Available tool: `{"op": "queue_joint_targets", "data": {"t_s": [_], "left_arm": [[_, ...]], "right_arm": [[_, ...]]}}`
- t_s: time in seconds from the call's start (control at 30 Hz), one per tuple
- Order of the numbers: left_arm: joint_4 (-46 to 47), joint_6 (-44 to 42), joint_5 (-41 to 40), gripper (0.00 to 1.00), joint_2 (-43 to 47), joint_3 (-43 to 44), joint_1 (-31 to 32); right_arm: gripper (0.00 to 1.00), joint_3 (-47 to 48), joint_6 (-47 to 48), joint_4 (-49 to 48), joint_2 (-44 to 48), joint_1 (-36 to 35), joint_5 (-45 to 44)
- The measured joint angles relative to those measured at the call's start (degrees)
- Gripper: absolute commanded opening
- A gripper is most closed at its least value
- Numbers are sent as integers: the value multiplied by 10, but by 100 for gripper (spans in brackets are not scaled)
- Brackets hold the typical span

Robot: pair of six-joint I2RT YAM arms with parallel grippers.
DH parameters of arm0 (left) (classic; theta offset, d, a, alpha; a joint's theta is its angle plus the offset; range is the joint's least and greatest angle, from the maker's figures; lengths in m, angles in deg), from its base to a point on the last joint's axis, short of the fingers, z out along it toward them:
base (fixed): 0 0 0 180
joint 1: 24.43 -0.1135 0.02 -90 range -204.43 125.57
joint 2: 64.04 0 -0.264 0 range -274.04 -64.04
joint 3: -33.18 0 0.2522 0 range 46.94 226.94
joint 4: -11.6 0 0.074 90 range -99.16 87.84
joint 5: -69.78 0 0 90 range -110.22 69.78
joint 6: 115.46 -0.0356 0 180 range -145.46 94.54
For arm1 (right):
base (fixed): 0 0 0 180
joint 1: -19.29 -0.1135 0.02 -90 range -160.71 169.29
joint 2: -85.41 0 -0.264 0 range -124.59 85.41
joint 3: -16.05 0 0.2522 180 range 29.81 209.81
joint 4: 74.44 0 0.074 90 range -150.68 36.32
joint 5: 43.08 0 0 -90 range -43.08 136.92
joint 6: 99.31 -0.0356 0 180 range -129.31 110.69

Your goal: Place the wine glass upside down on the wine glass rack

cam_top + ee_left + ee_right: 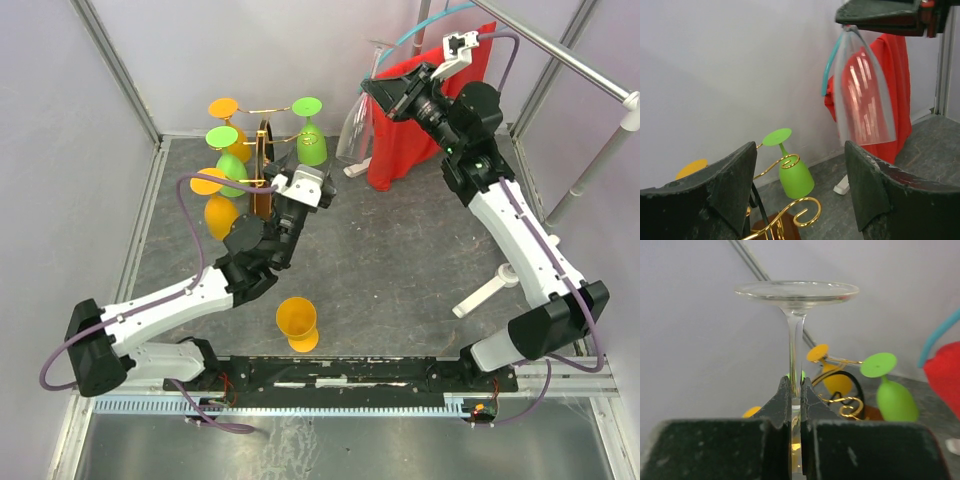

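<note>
Wrist views alone show right gripper (795, 386) clamping wine glass (795, 335) stem, left gripper (799, 152) apart.

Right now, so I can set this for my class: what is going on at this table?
The right gripper is shut on the stem of a clear wine glass, holding it upside down in the air near a red cloth. The left gripper is open and empty, close to the wine glass rack, a dark wooden base with gold wire arms. Green glasses and orange glasses sit on it, foot up. Another orange glass stands alone on the grey table. The clear glass is not yet on the rack.
</note>
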State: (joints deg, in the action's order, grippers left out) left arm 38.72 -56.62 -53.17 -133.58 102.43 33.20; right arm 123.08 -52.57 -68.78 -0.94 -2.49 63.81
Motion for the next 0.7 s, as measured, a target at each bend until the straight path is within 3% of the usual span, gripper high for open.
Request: {"op": "queue_joint_targets", "data": {"t_s": [0.13, 0.23, 0.47, 0.7], "left_arm": [[-47, 24, -17, 82, 24, 10, -3], [-116, 61, -19, 83, 23, 65, -28], [-319, 221, 47, 85, 2, 243, -223], [-417, 279, 110, 86, -30, 299, -252]], "right_arm": [[1, -25, 82, 33, 27, 0, -27], [1, -73, 139, 29, 47, 0, -35], [1, -207, 248, -17, 52, -3, -36], [1, -293, 290, -177, 1, -11, 8]]}}
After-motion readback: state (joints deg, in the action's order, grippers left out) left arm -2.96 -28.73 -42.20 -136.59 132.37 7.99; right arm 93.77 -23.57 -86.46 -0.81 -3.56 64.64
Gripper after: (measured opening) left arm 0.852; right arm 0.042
